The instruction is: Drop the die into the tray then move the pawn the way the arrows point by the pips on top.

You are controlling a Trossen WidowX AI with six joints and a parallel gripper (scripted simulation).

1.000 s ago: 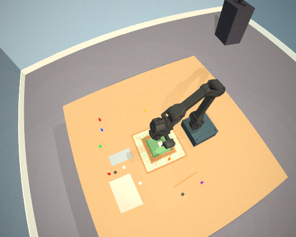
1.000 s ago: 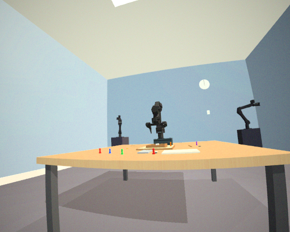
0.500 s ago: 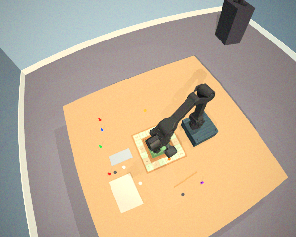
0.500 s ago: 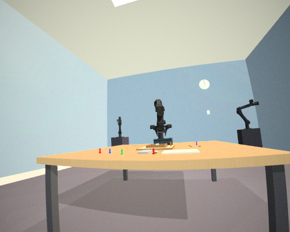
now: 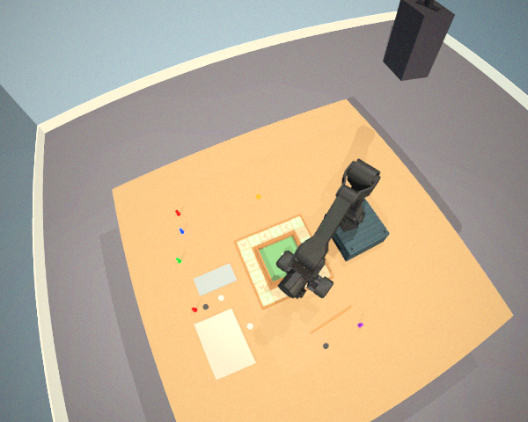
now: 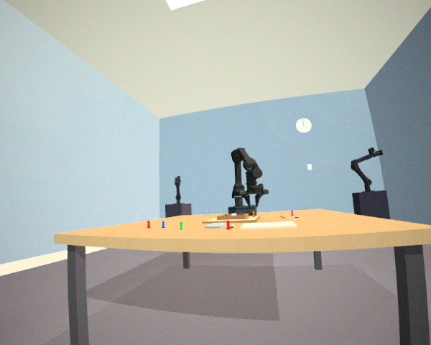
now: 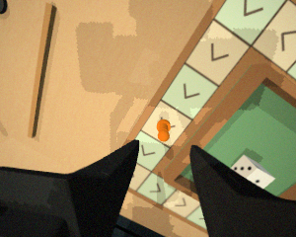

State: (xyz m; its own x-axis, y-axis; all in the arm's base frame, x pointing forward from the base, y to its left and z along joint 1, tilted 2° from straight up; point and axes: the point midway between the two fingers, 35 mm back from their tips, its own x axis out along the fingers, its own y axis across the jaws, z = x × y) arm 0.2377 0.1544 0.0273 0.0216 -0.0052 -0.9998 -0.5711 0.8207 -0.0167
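The board point(image 5: 267, 300) point(image 7: 189, 91) has a ring of arrowed squares around the dice tray point(image 5: 264, 267) point(image 6: 228, 216) point(image 7: 214, 118). The white die point(image 7: 262, 179) lies in the tray, partly behind the right finger in the wrist view. One visible face shows a single pip and another shows three; which face is on top is hard to tell. The orange pawn point(image 6: 253, 214) point(image 7: 163, 127) stands on a beige square of the ring. My gripper point(image 6: 253, 206) point(image 7: 164, 147) is partly open and empty, above the board near the pawn. The arm hides the pawn in the top view.
A wooden stick point(image 5: 330, 319) point(image 7: 40, 74), a purple pawn point(image 5: 360, 324) point(image 6: 292, 213) and a dark disc point(image 5: 326, 345) lie beyond the board. A grey plate point(image 5: 215, 279), a white sheet point(image 5: 224, 344), small discs and red, blue and green pawns are on the board's other side.
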